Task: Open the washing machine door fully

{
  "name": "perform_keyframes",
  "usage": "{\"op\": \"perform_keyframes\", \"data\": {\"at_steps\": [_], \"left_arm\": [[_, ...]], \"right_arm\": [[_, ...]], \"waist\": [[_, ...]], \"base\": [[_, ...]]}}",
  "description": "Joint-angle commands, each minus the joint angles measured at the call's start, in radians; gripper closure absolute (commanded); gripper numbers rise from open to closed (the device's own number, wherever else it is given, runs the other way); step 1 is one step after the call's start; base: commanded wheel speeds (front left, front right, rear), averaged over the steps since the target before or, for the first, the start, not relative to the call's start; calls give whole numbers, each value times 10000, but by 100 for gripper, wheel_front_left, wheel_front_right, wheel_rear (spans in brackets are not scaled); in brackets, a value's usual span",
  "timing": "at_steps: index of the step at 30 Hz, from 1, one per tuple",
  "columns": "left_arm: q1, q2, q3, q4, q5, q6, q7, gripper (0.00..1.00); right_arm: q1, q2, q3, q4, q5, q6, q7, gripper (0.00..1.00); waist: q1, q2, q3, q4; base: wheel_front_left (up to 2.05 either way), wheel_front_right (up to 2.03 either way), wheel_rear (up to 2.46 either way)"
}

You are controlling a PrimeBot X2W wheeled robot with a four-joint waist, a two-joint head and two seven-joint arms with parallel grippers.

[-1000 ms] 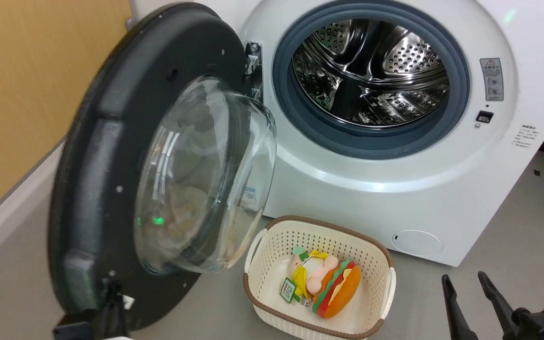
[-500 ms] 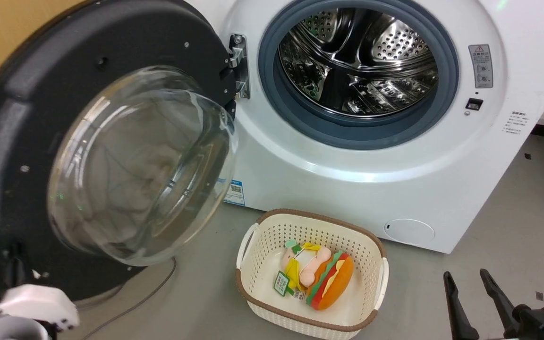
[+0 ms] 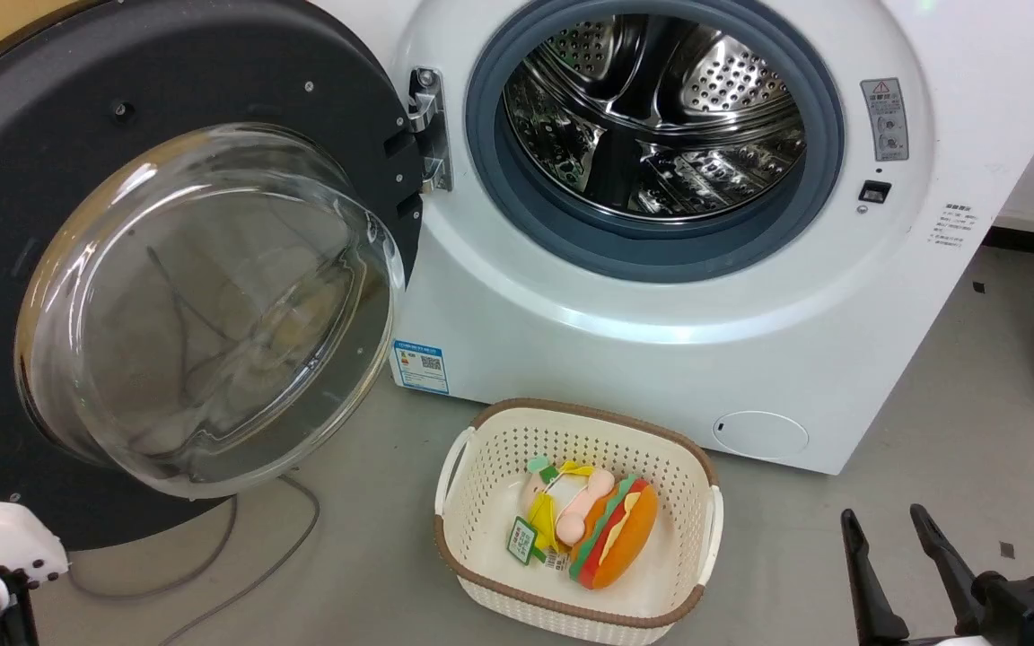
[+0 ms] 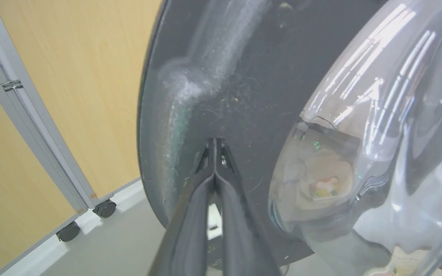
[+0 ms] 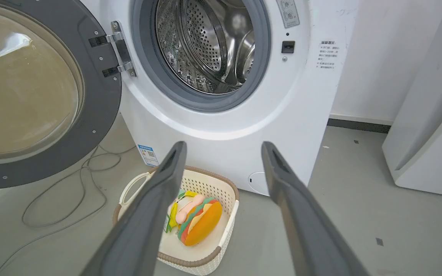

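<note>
Basket [image 3: 481, 467] holds a hamburger plush [image 3: 616, 538] (just beside the washing machine [image 3: 589, 359])

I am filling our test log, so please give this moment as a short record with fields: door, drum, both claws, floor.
door: washing machine door swung wide to the left, glass bowl facing the room
drum: washing machine opening uncovered; steel drum looks empty
left: left claw shut, tips at the door's dark inner face
right: right claw open, holding nothing
floor: cream basket with a toy burger in front of the machine; grey cable below the door
</note>
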Motion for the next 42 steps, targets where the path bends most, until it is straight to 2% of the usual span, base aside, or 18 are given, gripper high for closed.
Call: {"op": "perform_keyframes", "data": {"at_steps": [1,5,10,16,17,18,19,20,29,35,42], "left_arm": [[26,-57,302,-54,167,-13,-50,100],[762,-560,789,-583,526,-67,-52,100],[2179,-1479,1242,-1878,938,-73,-53,100],[3786,-2687,1020,-3627,1498,-257,-54,100],[4002,-2852,914,-3776,1552,-293,-54,87],[4153,-2966,807,-3941,1649,-320,-54,56],[4263,-3054,701,-4073,1730,-360,-54,17],[4339,-3126,575,-4221,1857,-385,-54,0],[4310,-3508,-757,-5074,2932,-699,-54,0],[3925,-3631,-1544,-4776,3435,-821,-54,0],[3410,-3595,-1983,-4302,3658,-1003,-20,0]], "right_arm": [[-90,20,-11,35,45,50,-69,0],[-45,20,14,77,89,50,-108,0],[22,20,31,177,167,50,-191,0],[37,20,-6,218,106,50,-240,0],[32,20,1,214,90,50,-231,0],[26,20,5,204,72,50,-222,0],[18,20,11,189,41,50,-219,0],[19,20,21,175,16,50,-207,0],[-41,20,275,-75,-475,50,-20,0],[-43,20,493,-374,-620,50,96,0],[11,20,579,-485,-746,50,223,0]], "waist": [[-1,0,-54,-48],[-1,0,-153,-138],[-1,0,-328,-180],[-1,0,-456,-205],[-1,0,-462,-228],[-1,0,-465,-251],[-1,0,-476,-285],[-1,0,-483,-316],[-1,0,-498,-938],[-1,0,-515,-1541],[-1,0,-521,-2083]], "base": [[0,0,0],[0,0,0],[0,0,0],[0,0,0],[0,0,0],[0,0,0],[0,0,0],[0,0,0],[0,0,0],[0,0,0],[0,0,0]]}}
